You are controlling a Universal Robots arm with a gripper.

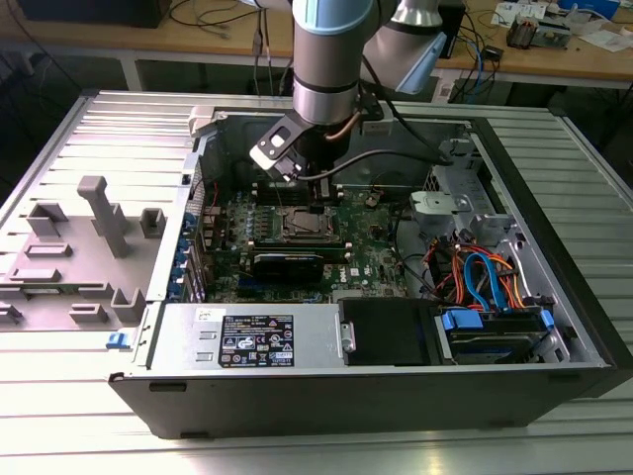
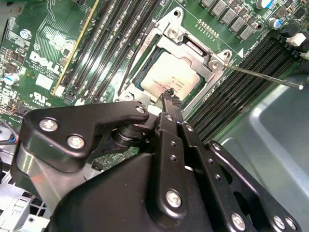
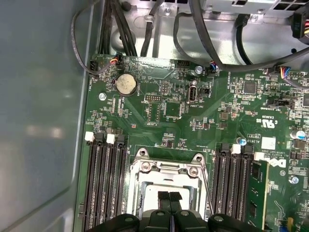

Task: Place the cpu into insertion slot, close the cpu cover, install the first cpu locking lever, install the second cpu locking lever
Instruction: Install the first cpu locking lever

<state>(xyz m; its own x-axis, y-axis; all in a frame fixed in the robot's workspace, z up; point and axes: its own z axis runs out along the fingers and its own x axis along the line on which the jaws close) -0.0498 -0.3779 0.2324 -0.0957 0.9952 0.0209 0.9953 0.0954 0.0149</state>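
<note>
- Jaws are seen pressed together on nothing, the black gripper [image 3: 169,198] poised over the cpu [image 2: 166,77].
- Matte silver cpu is seated in the insertion slot [image 1: 302,226] (framed by the thin metal cpu cover [image 2: 190,46]).

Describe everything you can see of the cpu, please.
The cpu is a flat square chip with a matte silver-grey metal top. It lies level in the insertion slot, framed by the silver cpu cover, whose window leaves its top bare. The shut gripper hovers over one edge; whether they touch cannot be told.
</note>
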